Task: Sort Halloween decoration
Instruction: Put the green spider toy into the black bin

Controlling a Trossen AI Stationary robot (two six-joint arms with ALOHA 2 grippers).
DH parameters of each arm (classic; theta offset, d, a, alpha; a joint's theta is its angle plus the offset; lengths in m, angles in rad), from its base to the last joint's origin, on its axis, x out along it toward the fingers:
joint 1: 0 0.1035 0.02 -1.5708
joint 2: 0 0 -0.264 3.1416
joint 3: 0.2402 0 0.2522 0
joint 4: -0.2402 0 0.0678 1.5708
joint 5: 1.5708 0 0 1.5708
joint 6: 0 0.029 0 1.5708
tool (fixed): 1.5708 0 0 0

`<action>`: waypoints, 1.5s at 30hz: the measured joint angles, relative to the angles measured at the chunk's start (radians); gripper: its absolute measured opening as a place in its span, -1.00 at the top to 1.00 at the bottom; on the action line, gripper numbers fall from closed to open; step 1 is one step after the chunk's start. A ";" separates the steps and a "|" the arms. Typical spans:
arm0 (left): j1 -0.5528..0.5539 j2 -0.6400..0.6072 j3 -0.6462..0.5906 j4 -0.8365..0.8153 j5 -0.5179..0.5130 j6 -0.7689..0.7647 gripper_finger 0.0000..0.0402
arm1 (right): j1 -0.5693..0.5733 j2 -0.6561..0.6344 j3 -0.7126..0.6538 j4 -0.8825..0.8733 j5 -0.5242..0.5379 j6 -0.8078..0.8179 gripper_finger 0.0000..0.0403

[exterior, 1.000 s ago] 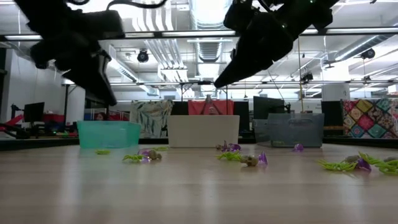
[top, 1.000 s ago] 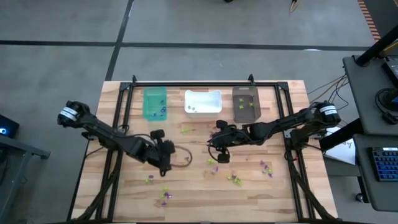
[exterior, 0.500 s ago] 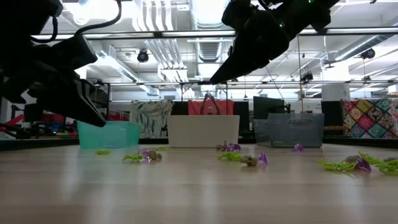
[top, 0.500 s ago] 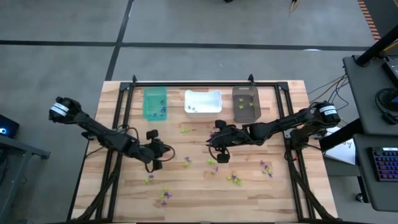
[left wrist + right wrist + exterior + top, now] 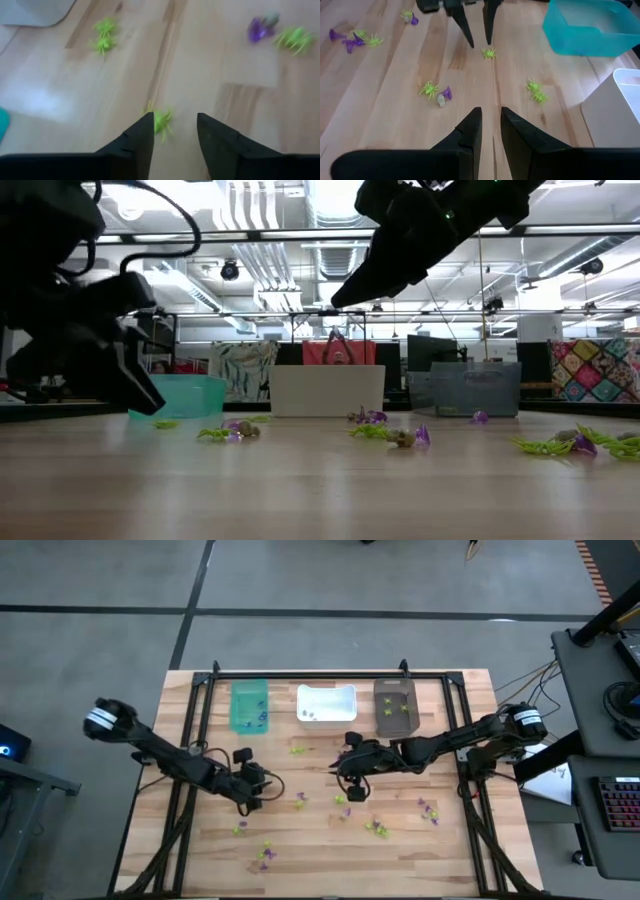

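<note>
Since a second ago, my left hand (image 5: 172, 132) has come lower and opened its fingers, holding nothing. One lime-green spider (image 5: 161, 120) lies on the bench (image 5: 310, 840) just before its fingertips. My right hand (image 5: 490, 131) hovers mid-bench, fingers slightly apart and empty. Other trinkets (image 5: 378, 828) lie scattered around.

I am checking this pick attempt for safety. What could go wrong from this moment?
1. The left gripper is open around a lime-green spider that sits close to one finger; closing may flick it away.
2. The fingertips seem near the table; descending further might scrape the wood.
3. The right gripper hovers nearby, so the arms could collide.
</note>
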 joint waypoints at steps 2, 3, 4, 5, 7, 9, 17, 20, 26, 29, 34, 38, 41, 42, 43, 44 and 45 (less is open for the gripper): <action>0.005 0.026 -0.002 0.002 -0.003 0.004 0.27 | 0.000 0.000 0.000 0.011 0.000 0.000 0.70; 0.008 0.039 -0.003 0.003 -0.003 0.005 0.25 | 0.000 0.000 0.000 0.011 0.000 0.001 0.70; 0.012 0.049 -0.006 0.002 -0.003 0.005 0.23 | -0.002 0.000 0.000 0.011 0.000 0.001 0.70; 0.017 0.061 -0.005 0.010 -0.003 0.005 0.22 | -0.004 0.000 0.000 0.011 0.000 0.005 0.70; 0.025 0.080 -0.005 0.032 -0.006 0.003 0.22 | -0.008 0.000 0.000 0.010 0.000 0.017 0.70; 0.033 0.102 -0.009 0.058 -0.006 0.004 0.22 | -0.011 0.000 0.000 0.009 0.000 0.025 0.70; 0.040 0.125 -0.008 0.070 -0.008 0.008 0.34 | -0.013 0.000 0.000 0.004 0.000 0.040 0.70; 0.040 0.125 -0.008 0.068 -0.008 0.009 0.48 | -0.013 0.000 0.000 0.004 0.000 0.040 0.70; 0.040 0.126 0.000 0.060 -0.017 0.012 0.81 | -0.013 0.000 0.000 0.003 0.000 0.039 0.70; 0.041 0.126 0.008 0.052 -0.020 0.023 0.95 | -0.013 0.000 0.000 0.003 0.000 0.039 0.70; 0.042 0.127 0.032 0.041 -0.023 0.046 0.99 | -0.013 0.000 0.000 0.003 0.000 0.037 0.70; 0.042 0.110 0.059 0.045 -0.017 0.066 1.00 | -0.013 0.000 0.000 0.002 0.000 0.037 0.70; 0.042 0.083 0.081 0.048 -0.017 0.088 1.00 | -0.013 0.000 0.000 0.002 0.000 0.037 0.70; 0.042 0.073 0.089 0.051 -0.018 0.094 1.00 | -0.013 0.000 0.000 0.003 0.000 0.037 0.70; 0.041 0.061 0.097 0.053 -0.018 0.101 1.00 | -0.013 0.000 0.000 0.004 0.000 0.037 0.70; 0.041 0.050 0.104 0.053 -0.018 0.107 1.00 | -0.013 0.002 0.000 0.007 0.000 0.037 0.70; 0.041 0.037 0.111 0.053 -0.018 0.110 1.00 | -0.013 0.005 0.000 0.010 0.000 0.035 0.70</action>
